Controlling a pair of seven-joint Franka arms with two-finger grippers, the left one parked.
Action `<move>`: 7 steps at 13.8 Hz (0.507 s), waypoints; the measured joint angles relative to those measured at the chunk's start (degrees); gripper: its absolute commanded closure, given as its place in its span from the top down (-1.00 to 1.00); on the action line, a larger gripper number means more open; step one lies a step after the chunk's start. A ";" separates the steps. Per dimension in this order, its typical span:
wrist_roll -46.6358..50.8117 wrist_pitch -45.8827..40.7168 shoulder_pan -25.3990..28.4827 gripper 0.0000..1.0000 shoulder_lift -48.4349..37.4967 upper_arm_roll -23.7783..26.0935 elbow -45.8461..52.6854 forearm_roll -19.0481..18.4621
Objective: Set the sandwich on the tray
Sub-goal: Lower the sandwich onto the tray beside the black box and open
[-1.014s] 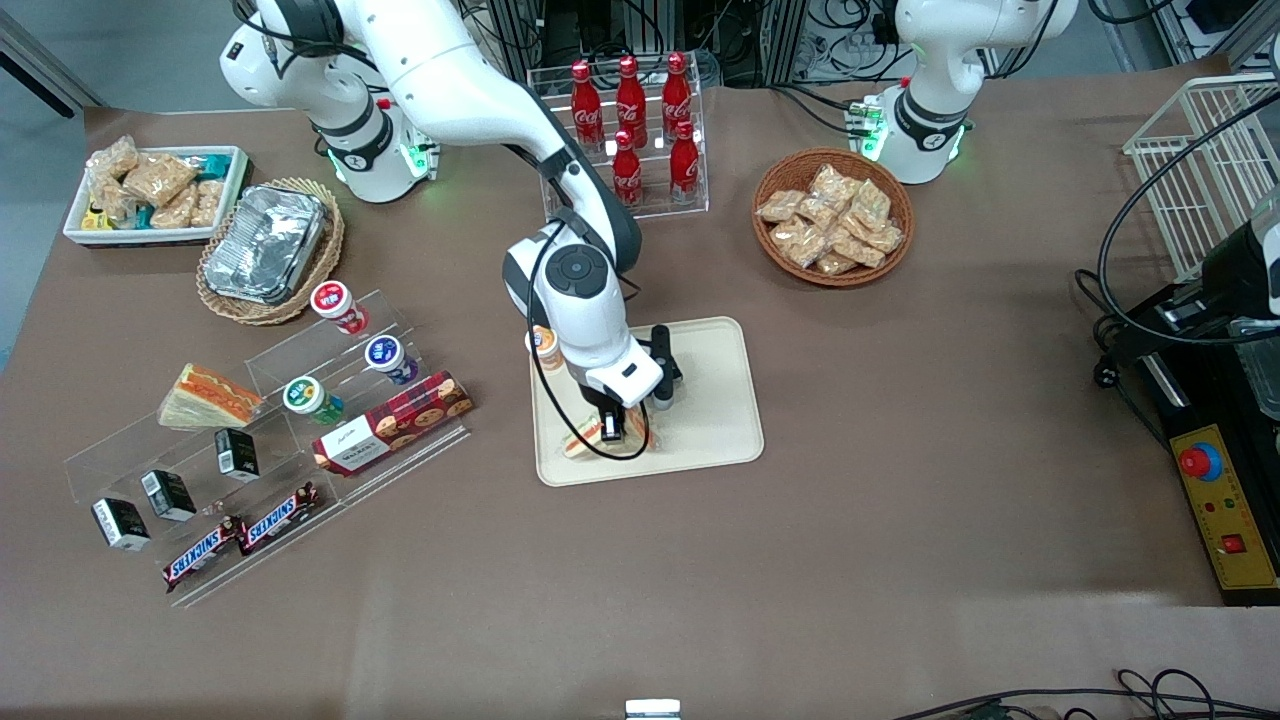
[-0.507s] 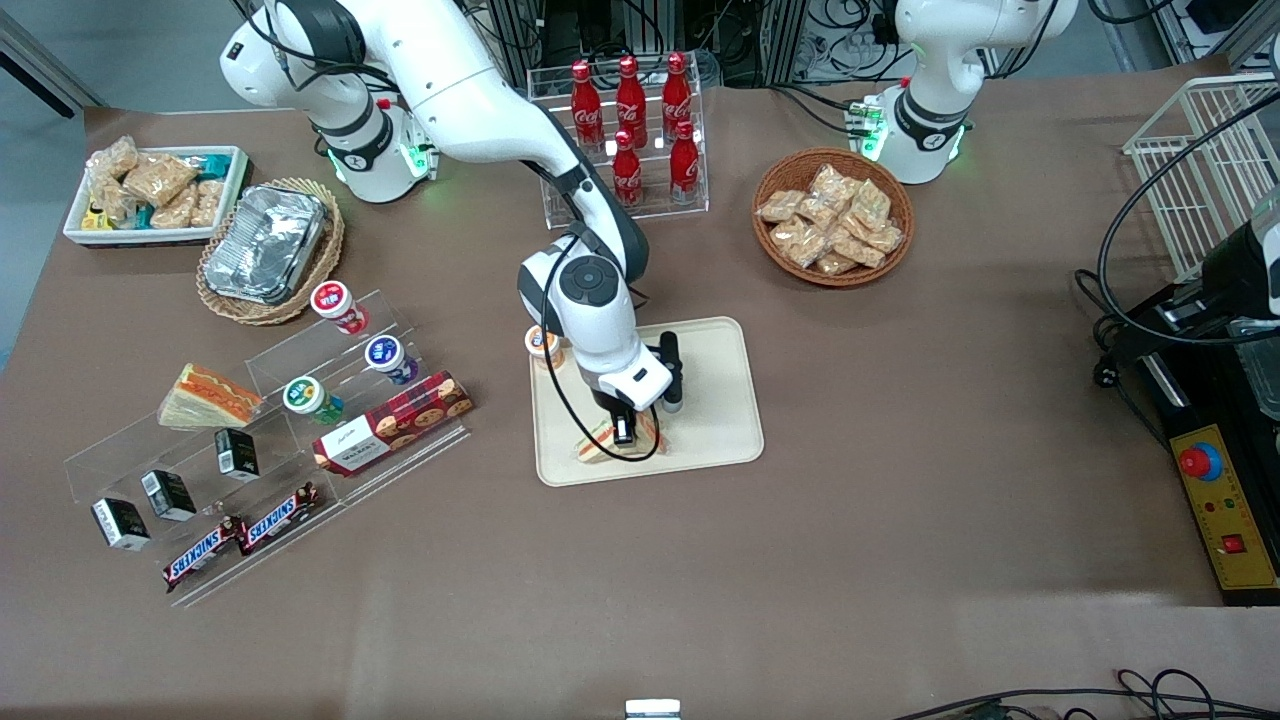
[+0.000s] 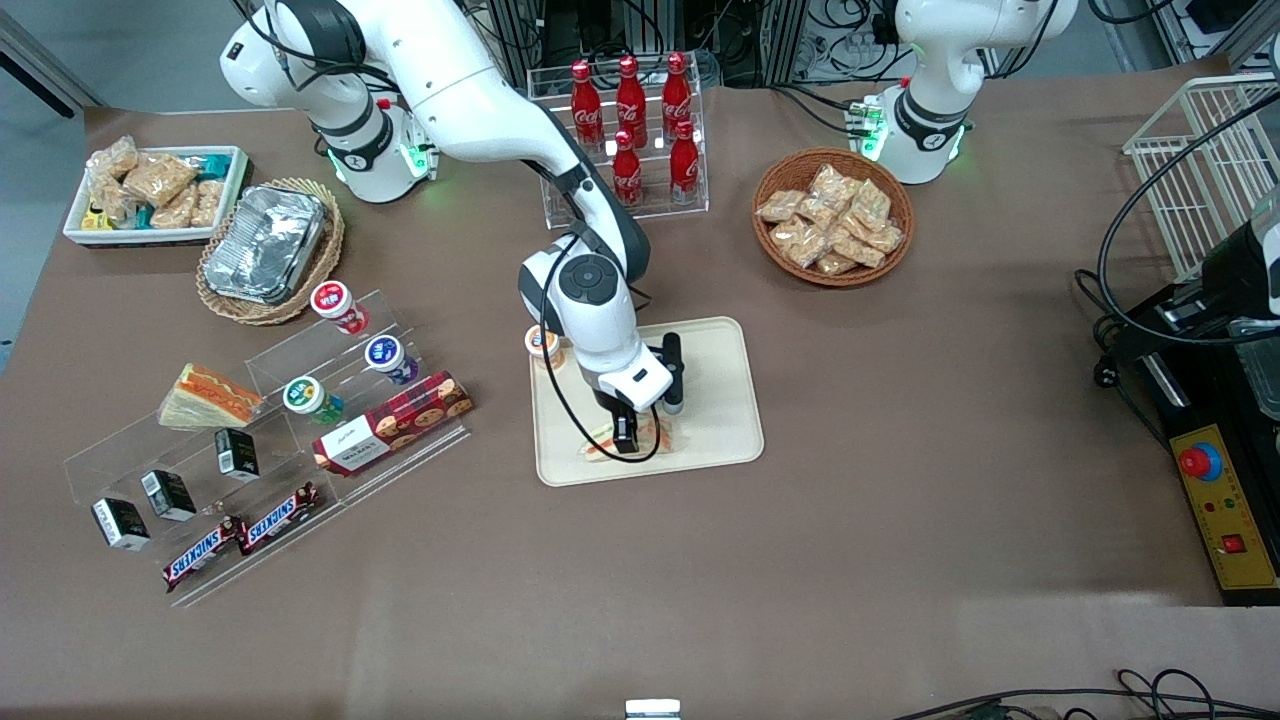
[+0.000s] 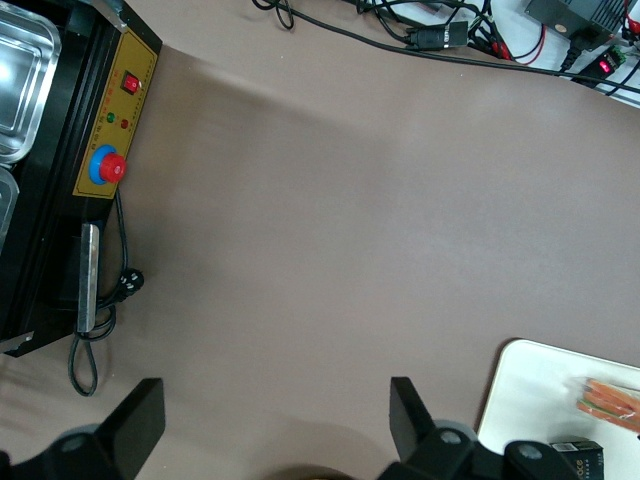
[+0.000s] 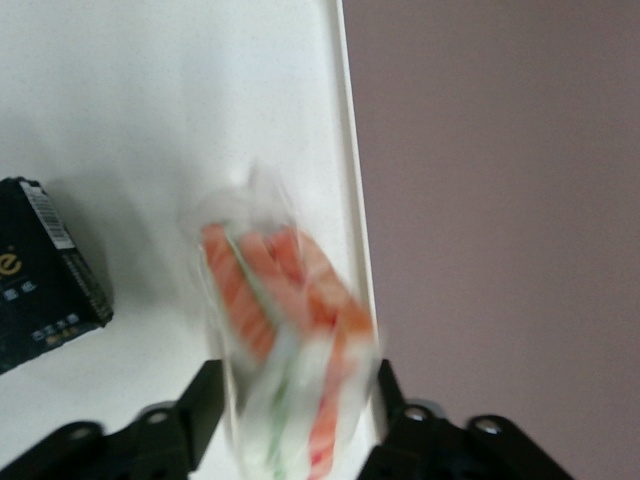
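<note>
The sandwich [image 3: 655, 437], a wrapped white-bread wedge with orange and green filling, is on the cream tray [image 3: 715, 400] near the edge closest to the front camera. My right gripper [image 3: 628, 435] is straight above it, low over the tray. In the right wrist view the sandwich [image 5: 285, 320] is blurred between the two black fingers [image 5: 205, 400], which stand wide apart at its sides, close to the tray's rim [image 5: 350, 200]. The gripper [image 5: 297, 420] looks open. The parked arm's wrist view shows the sandwich [image 4: 608, 400] lying on the tray [image 4: 530, 400].
A small black carton [image 5: 45, 270] lies on the tray beside the sandwich. An orange-lidded cup [image 3: 543, 343] stands at the tray's corner. A twin sandwich wedge [image 3: 208, 395] sits on the acrylic rack [image 3: 260, 450] toward the working arm's end. A cola bottle rack [image 3: 628, 135] and snack basket [image 3: 833, 215] stand farther back.
My gripper has shifted a little toward the parked arm's end and come lower over the tray. The sandwich has tipped from held up to lying flatter on the tray.
</note>
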 measured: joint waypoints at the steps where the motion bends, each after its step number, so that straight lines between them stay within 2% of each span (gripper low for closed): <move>1: 0.08 0.04 0.00 0.99 0.00 0.00 0.01 0.00; 7: 0.28 -0.20 0.03 0.99 -0.72 -0.01 0.71 1.55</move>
